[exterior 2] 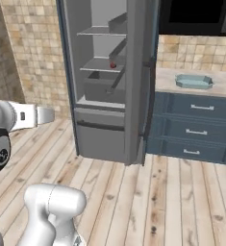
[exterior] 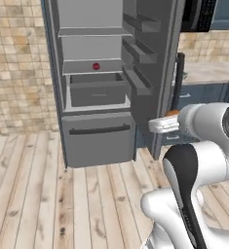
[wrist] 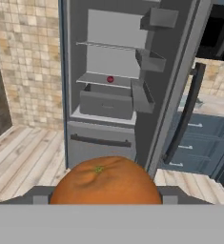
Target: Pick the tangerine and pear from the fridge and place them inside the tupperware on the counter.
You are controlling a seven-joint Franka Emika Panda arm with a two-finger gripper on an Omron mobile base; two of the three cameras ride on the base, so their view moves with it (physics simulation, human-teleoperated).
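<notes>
Left base view: the gripper [exterior: 170, 116] sits in front of the open fridge [exterior: 106, 82] with a bit of orange in it; the pear [exterior: 96, 66] sits on a fridge shelf.

Right base view: the tupperware [exterior 2: 194, 81] is on the counter [exterior 2: 220, 86] right of the fridge, so I reckon the carry swings rightward.

Hand view: the tangerine [wrist: 106, 181] is clamped between the fingers.

You see a matt grey, metal-looking fridge cabinet [wrist: 113, 138], a faintly dimpled orange tangerine skin [wrist: 106, 183], a beige speckled stone counter [exterior 2: 220, 86], pale wood floor planks [exterior: 38, 194] with visible grain, and a rough-looking tan tiled stone wall [exterior: 13, 73].
</notes>
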